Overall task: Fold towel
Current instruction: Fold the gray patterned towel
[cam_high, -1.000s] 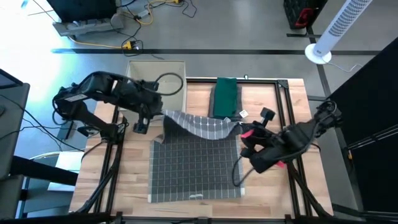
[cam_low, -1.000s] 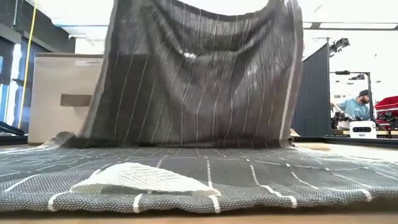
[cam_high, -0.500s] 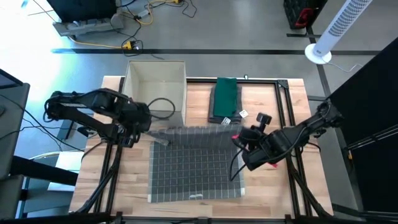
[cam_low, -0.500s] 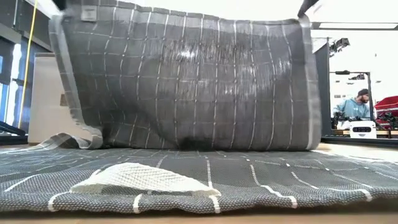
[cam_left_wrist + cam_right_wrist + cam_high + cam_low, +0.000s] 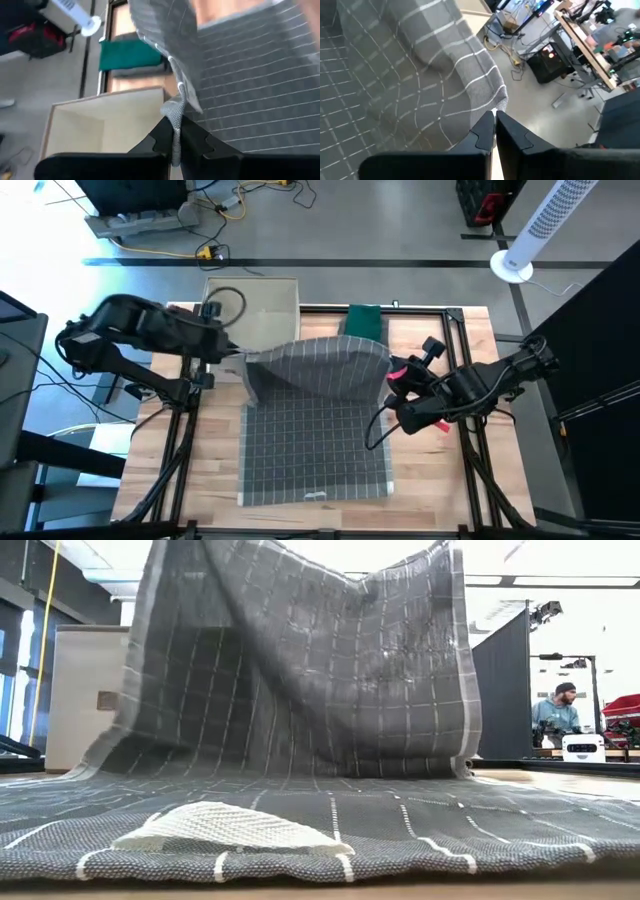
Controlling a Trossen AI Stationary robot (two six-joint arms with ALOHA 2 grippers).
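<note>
Both grippers' tips holding lifted towel (image 5: pixel 315 370)

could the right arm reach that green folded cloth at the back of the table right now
Probably not as things stand. The right hand is shut on a corner of the gray towel, and the raised part of that towel hangs between it and the green folded cloth. It would have to let go first.
</note>
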